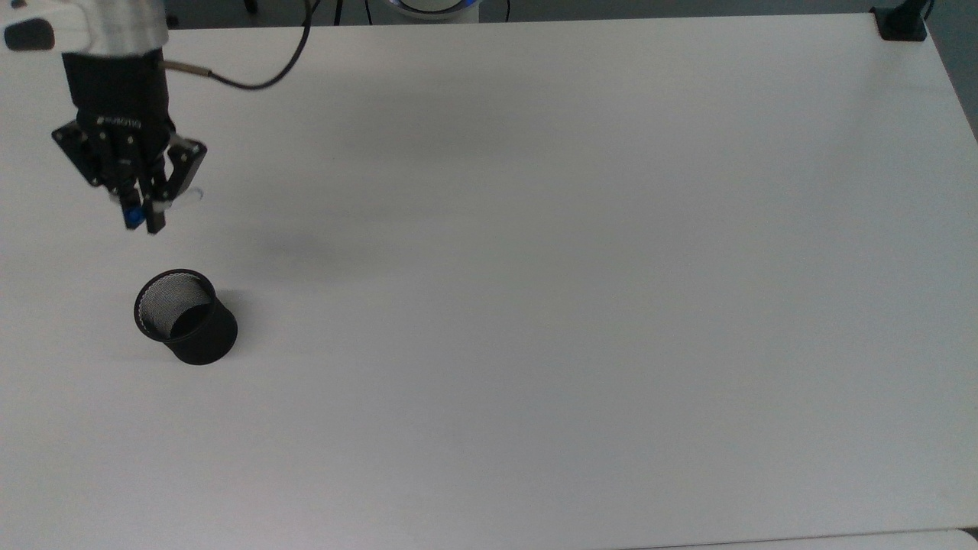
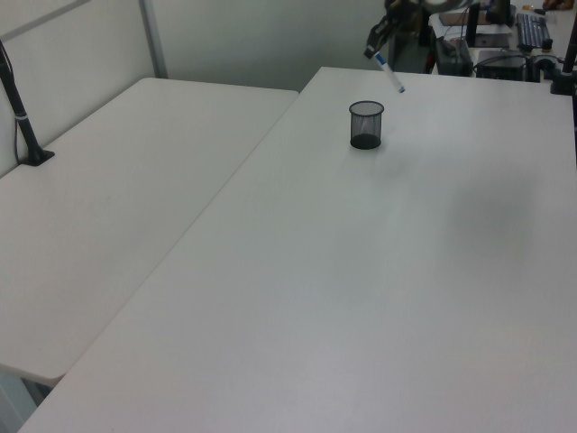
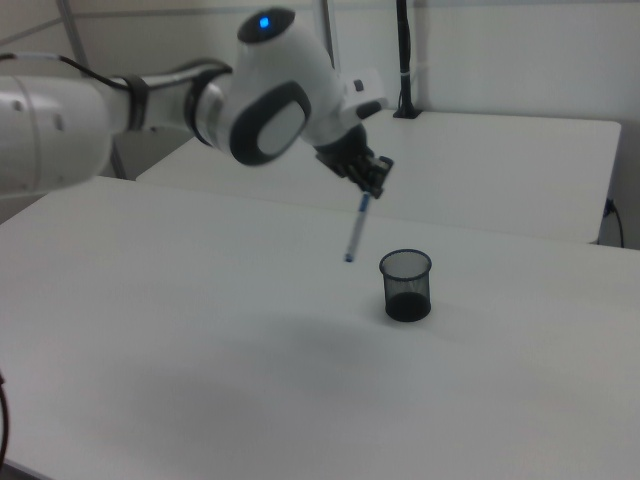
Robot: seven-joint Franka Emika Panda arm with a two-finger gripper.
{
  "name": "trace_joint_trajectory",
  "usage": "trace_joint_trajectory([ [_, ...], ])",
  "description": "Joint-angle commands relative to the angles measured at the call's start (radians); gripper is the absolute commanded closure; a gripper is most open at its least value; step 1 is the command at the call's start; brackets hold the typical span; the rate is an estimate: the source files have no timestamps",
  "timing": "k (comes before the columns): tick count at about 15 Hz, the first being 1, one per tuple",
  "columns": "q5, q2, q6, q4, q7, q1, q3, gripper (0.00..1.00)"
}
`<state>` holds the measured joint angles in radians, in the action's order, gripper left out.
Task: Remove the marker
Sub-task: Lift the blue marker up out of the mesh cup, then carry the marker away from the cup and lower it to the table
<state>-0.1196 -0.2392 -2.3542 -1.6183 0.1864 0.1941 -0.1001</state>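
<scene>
In the right view, the cup stands upright on the table. Above and to the left of it, well clear of its rim, the gripper has its fingers closed on the marker, which hangs tilted in the air.

A wide white table carries a black mesh cup, standing upright near the top view's left edge, with a second white table just beside it.
</scene>
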Motion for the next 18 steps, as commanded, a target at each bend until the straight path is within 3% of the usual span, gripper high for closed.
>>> trace_joint_trajectory([
  [1,-0.012,0.080,0.306,-0.034,0.004,-0.024,0.010,1.00],
  [6,-0.008,-0.038,0.322,-0.065,-0.013,-0.100,0.013,1.00],
  [10,0.032,-0.146,0.155,-0.064,-0.119,-0.145,0.013,1.00],
  [16,0.084,-0.241,0.047,-0.064,-0.192,-0.186,0.013,1.00],
  [17,0.089,-0.247,0.033,-0.064,-0.205,-0.186,0.013,0.99],
  [18,0.090,-0.250,0.032,-0.064,-0.214,-0.186,0.013,0.91],
])
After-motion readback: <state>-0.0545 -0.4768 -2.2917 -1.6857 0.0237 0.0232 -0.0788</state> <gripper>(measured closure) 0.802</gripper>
